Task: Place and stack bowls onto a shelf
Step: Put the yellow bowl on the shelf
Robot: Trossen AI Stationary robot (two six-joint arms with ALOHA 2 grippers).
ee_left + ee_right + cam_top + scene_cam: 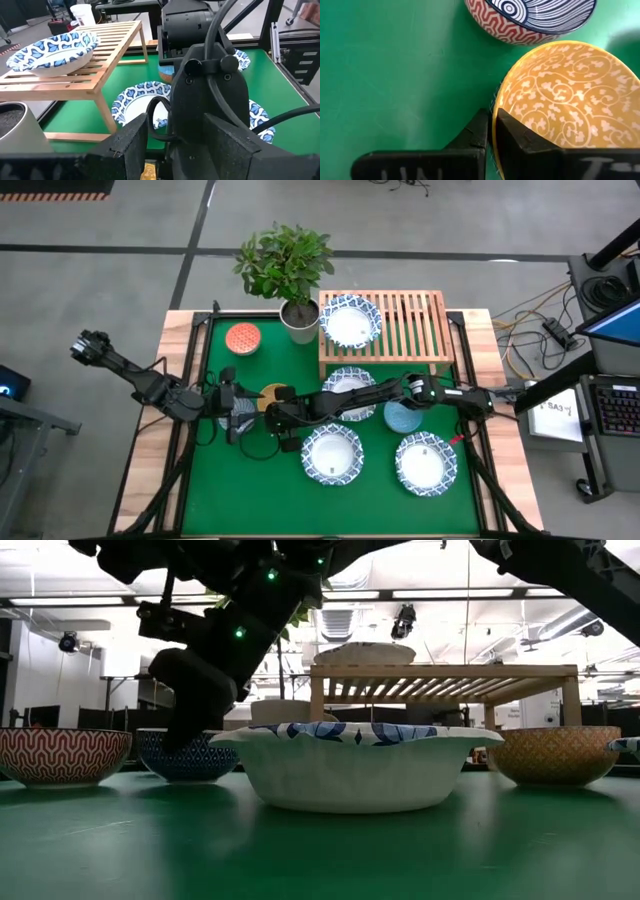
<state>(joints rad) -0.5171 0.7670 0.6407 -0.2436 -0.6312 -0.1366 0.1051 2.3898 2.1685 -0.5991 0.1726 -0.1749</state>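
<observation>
Nearest bowl: a wide white blue-patterned bowl (pixel 358 765) is seen closest in the low view, resting on the green desk (pixel 320 850).
Progress: one wide bowl (pixel 349 320) is set on the wooden shelf (pixel 405 325); nothing is stacked on it yet (an early stage, judged from the count).
Left to do: three wide bowls (pixel 332 453) and the small ones, among them the orange-red bowl (pixel 242 338) and the light blue bowl (pixel 403 417), are left on the desk.
Right end effector (pixel 491 131): clenched on the rim of the yellow-orange bowl (pixel 565 97), one finger inside the rim and one outside.
Yellow-orange bowl, place: on the desk left of centre, well apart from the shelf.
Left end effector (pixel 228 402): well above the desk near the same bowl; it is part open and holds nothing.
</observation>
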